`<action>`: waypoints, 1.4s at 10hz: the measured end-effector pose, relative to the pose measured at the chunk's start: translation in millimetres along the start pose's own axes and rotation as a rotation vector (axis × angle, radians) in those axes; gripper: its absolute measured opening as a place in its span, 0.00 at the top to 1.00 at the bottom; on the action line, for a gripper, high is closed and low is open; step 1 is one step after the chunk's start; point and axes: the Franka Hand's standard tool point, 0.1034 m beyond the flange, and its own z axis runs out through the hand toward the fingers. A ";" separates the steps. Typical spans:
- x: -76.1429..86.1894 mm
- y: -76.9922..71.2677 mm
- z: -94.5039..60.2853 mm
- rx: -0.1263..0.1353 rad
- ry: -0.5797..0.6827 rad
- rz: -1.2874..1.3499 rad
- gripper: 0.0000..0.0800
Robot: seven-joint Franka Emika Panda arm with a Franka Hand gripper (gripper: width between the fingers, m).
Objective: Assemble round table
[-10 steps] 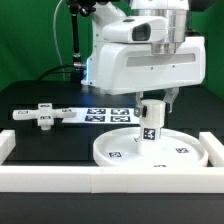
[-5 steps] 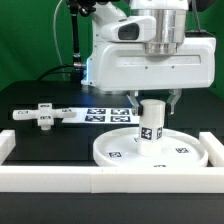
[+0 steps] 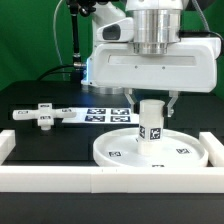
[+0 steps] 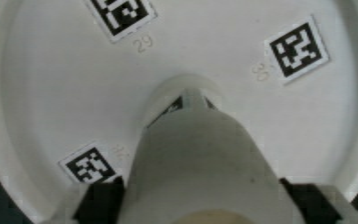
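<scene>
fingers (image 3: 132, 100) are closed on the top of the leg (image 3: 151, 125), one on each side, with no gap on either side, so it's clamped. The arm (image 3: 150, 55) comes straight down, hand vertical, right over the middle of the round disc (image 3: 190, 150). Leg stands upright at the disc's centre, tag facing the exterior camera. Wrist view: leg (image 4: 202, 150) sits between the fingers (image 4: 98, 200), disc (image 4: 51, 80) all around it. Marker board (image 3: 100, 113) lies just behind the disc, and the cross-shaped base (image 3: 42, 116) sits on the tabletop (image 3: 40, 135) well apart from the disc, off to the exterior view's left
</scene>
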 end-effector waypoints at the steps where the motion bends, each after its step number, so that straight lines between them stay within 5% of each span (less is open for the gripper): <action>1: 0.3 0.2 0.0 0.006 -0.004 0.097 0.49; 8: 2.0 -0.4 -0.5 0.044 -0.011 0.487 0.49; 10: 1.4 -1.0 -0.1 0.044 -0.012 0.478 0.24; 14: -8.7 -14.5 -19.6 0.042 0.006 0.199 0.19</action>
